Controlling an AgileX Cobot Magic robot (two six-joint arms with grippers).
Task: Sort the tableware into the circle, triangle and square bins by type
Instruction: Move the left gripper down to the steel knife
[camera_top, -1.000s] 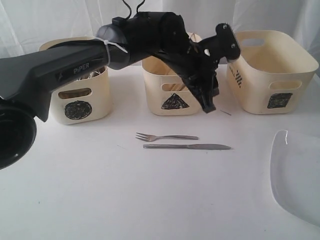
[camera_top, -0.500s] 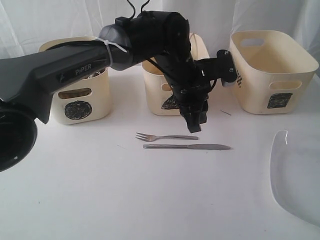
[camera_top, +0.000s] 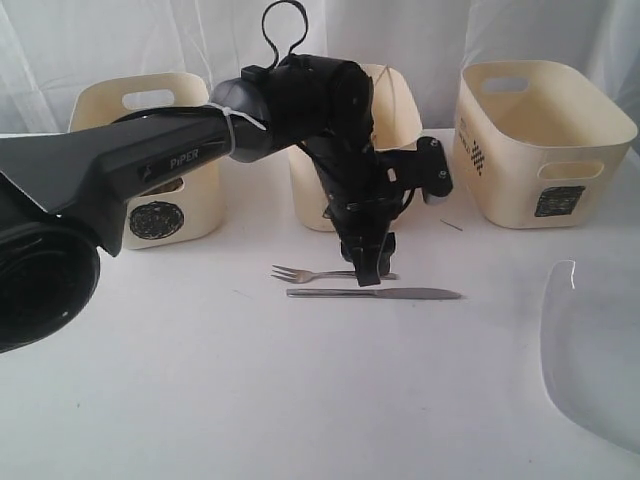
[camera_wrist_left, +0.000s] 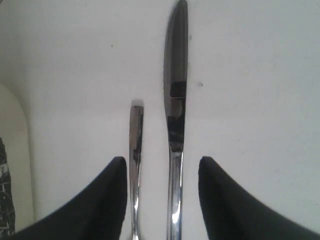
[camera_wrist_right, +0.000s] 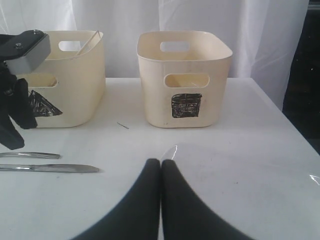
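A steel fork (camera_top: 325, 273) and a steel knife (camera_top: 400, 293) lie side by side on the white table in front of the triangle bin (camera_top: 398, 110). My left gripper (camera_top: 368, 268) hangs low over them, open. In the left wrist view the fork handle (camera_wrist_left: 135, 150) and the knife (camera_wrist_left: 175, 100) both run between its spread fingers (camera_wrist_left: 107, 200). The circle bin (camera_top: 150, 160) stands at the left and the wider square bin (camera_top: 545, 140) at the right. A clear plate (camera_top: 590, 350) lies at the front right. My right gripper (camera_wrist_right: 161, 162) is shut just short of the plate's rim (camera_wrist_right: 170, 150).
A thin wooden stick (camera_wrist_right: 88, 40) leans inside the triangle bin (camera_wrist_right: 75, 75). A small sliver (camera_top: 452, 225) lies on the table between the triangle and square bins. The left arm (camera_top: 150, 160) stretches across in front of the circle bin. White curtain hangs behind the bins.
The left gripper has swung from in front of the triangle bin down and leftward to just above the fork and knife. Fork, knife and plate have not moved.
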